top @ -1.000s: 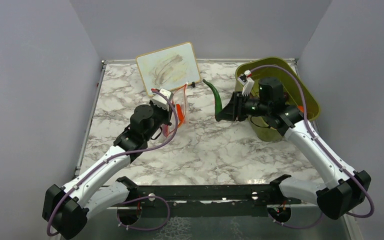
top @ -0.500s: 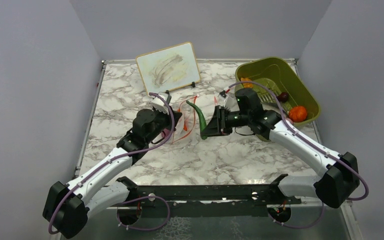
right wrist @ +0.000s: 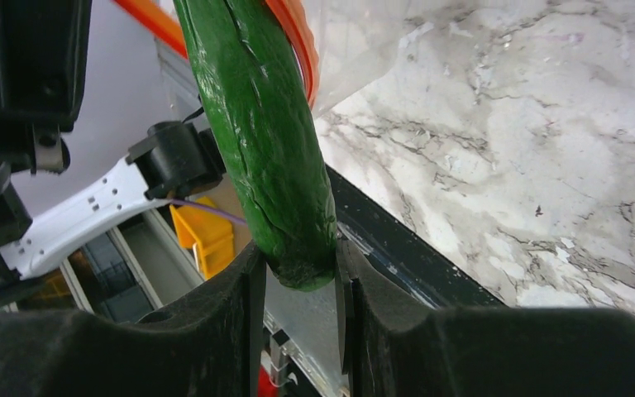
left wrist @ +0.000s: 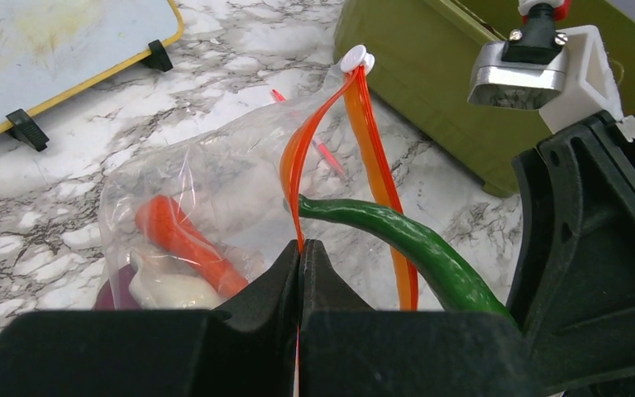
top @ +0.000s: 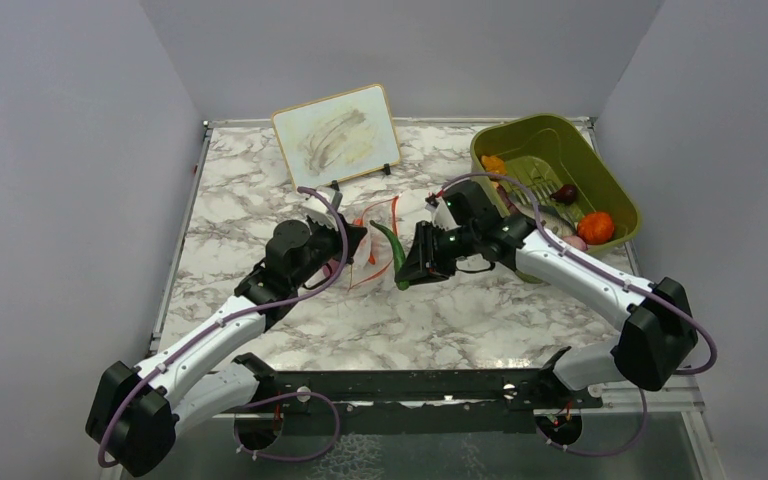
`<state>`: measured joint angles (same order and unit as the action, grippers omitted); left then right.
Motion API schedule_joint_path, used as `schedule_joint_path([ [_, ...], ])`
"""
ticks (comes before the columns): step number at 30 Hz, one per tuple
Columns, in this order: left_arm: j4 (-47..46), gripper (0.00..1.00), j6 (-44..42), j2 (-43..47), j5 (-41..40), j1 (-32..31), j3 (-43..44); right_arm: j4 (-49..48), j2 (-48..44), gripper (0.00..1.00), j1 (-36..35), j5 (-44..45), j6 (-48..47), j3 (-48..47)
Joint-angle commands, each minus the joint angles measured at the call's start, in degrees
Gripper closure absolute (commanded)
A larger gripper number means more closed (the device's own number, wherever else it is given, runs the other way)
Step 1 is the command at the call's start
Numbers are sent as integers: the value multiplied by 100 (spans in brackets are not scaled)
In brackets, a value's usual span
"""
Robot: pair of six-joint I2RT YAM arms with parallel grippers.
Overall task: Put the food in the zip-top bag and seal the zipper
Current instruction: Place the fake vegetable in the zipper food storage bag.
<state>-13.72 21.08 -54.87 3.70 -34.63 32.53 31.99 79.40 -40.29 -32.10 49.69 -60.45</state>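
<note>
Zip-top bag (left wrist: 215, 182), zipper (left wrist: 372, 141) pinched in left fingers (left wrist: 273, 285), receives green cucumber (right wrist: 273, 149) clamped by right fingers (right wrist: 231, 331); floppy mouth may snag its tip.

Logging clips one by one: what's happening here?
The left gripper is shut on the orange zipper of the zip-top bag, holding its mouth open. The right gripper grips a long green vegetable, its tip between the zipper's two strips. A carrot and a pale piece lie inside the bag; an orange ball sits in the green bin.
</note>
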Motion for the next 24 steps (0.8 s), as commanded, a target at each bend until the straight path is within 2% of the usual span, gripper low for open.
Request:
schedule_joint_path([
  [1,-229,100,-31,110,207,-26,-71,488,198,79,-31,569,232,-439],
  [16,-255,100,-78,143,1041,-26,-167,365,711,78,-40,977,757,-1012],
  [24,-293,100,105,203,1156,-26,-212,295,1121,74,-49,1237,897,-1285],
])
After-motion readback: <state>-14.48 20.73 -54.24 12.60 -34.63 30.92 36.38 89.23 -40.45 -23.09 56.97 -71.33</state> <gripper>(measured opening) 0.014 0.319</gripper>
